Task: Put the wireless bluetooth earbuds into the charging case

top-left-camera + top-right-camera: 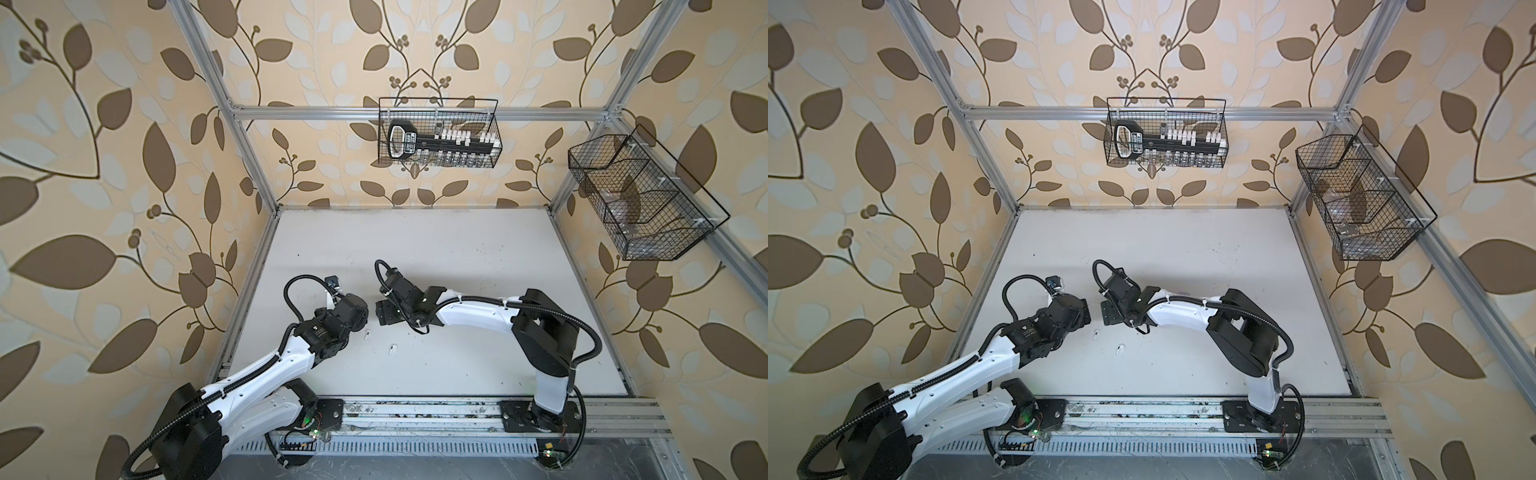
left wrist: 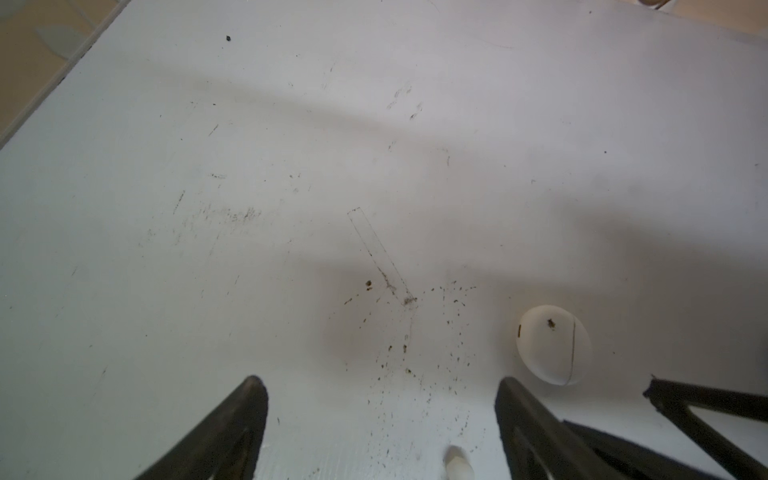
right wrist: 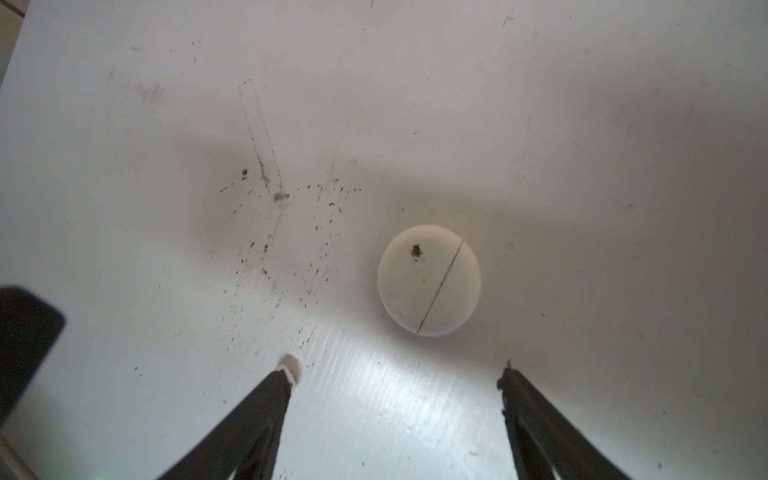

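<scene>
The left gripper point(image 2: 379, 384) and right gripper point(image 3: 397, 372) hang close together over the middle of the worktop point(image 1: 457, 257), each with jaws wide apart and holding nothing. The round white charging case point(image 3: 429, 280) lies on the worktop below them. One white earbud point(image 1: 367, 334) lies just beside the left arm, and a second earbud point(image 1: 392, 349) lies nearer, between the arms.

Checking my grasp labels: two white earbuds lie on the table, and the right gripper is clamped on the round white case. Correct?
No: the right gripper is open, holding nothing. The right wrist view shows the round white case lying on the table beyond its spread jaws. Two white earbuds do lie there.
</scene>
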Robot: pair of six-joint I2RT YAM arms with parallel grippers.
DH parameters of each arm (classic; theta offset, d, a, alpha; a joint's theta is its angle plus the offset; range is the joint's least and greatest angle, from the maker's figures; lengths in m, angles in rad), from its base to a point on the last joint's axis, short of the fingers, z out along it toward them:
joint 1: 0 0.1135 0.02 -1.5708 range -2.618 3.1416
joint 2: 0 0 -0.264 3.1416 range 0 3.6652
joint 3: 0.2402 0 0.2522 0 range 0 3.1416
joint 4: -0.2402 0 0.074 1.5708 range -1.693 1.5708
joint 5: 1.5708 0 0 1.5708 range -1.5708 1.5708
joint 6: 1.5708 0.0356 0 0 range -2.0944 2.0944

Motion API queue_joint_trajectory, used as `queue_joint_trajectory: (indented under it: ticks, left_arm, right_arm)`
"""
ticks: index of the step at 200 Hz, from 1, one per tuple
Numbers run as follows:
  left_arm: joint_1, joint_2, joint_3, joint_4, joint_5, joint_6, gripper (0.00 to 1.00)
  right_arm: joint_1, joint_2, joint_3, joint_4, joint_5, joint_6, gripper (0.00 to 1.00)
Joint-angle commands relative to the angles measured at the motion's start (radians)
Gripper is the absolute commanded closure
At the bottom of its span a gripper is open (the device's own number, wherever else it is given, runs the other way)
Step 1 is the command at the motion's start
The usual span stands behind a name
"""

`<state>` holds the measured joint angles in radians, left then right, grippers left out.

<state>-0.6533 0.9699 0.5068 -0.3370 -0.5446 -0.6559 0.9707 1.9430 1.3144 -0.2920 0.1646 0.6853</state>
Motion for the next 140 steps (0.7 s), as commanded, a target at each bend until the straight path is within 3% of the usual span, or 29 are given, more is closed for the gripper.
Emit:
queue_joint_trajectory:
  ticks: [1, 30, 140]
  left_arm:
    - [0.004, -0.003, -0.041, 0.101, 0.033, 0.066, 0.12]
    - [0.004, -0.046, -0.097, 0.201, 0.084, 0.114, 0.12]
    - [0.005, -0.109, -0.123, 0.204, 0.095, 0.123, 0.09]
  right_arm:
    - [-0.001, 0.069, 0.066, -0.051, 0.024, 0.041, 0.19]
    - [-0.005, 0.116, 0.127, -0.087, 0.053, 0.042, 0.19]
    - [-0.009, 0.229, 0.257, -0.211, 0.103, 0.067, 0.26]
